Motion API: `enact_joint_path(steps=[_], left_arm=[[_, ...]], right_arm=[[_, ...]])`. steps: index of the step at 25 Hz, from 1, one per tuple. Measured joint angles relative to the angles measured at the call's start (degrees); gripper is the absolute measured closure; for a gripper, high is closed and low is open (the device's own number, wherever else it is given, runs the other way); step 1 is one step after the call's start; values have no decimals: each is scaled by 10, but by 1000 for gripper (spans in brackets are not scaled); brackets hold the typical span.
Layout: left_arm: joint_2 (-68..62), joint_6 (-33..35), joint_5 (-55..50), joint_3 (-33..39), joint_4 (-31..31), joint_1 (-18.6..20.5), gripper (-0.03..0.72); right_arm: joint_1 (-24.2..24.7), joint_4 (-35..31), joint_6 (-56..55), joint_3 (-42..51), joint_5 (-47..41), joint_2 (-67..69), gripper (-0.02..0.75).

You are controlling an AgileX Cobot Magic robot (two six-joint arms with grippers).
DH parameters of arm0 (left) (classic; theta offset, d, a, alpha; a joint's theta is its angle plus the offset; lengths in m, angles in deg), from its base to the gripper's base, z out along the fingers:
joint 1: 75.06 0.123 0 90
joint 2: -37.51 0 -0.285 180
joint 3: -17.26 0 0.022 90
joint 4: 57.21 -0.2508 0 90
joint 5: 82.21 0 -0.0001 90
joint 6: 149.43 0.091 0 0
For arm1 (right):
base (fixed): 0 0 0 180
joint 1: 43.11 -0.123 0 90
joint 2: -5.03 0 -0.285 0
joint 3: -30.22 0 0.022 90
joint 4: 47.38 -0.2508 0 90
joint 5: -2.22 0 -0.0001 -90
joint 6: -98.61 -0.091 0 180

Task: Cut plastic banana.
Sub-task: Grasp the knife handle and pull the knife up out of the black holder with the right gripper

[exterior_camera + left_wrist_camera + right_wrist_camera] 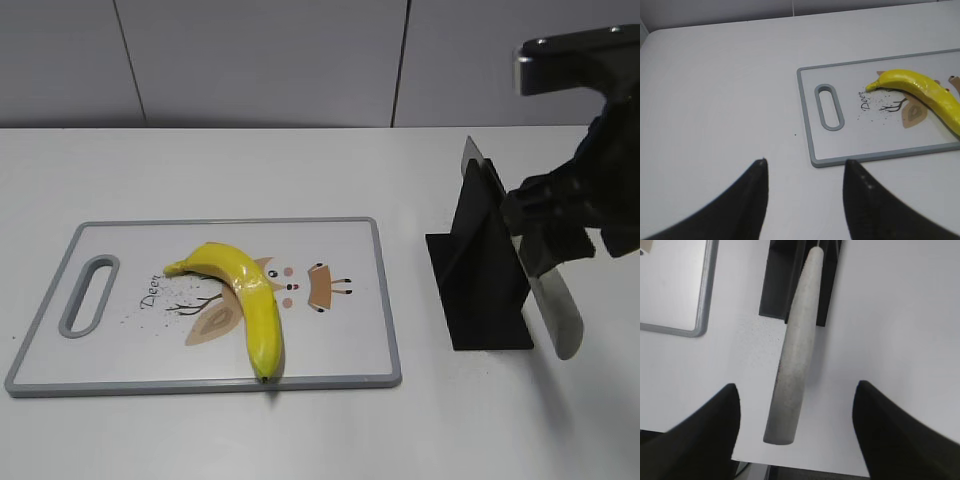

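White table — right claw [795, 415] spread wide around knife handle [792, 365], untouched.

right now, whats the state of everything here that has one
plastic banana: whole, uncut, lying on the board
cutting board: flat on the table, only the banana on it
knife: leaning tilted in its stand, not gripped
knife stand: upright on the table, right of the board
right gripper: jaws open, either side of the knife's near end
left gripper: jaws open, empty, over bare table left of the board
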Motion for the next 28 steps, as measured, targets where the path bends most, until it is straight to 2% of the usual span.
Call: enact_joint_path(steps=[13, 15, 17, 20, 28], left_arm=[[0, 0, 0, 0, 0, 0, 215], [0, 0, 0, 0, 0, 0, 215], [0, 0, 0, 0, 0, 0, 215], [0, 0, 0, 0, 0, 0, 215], [0, 0, 0, 0, 0, 0, 215]], right_arm=[[32, -27, -5, -1, 9, 148, 195], [32, -28, -5, -1, 10, 158, 236], [32, -29, -6, -1, 11, 160, 311], [32, -32, -11, -1, 10, 160, 531], [35, -36, -18, -2, 16, 159, 545]])
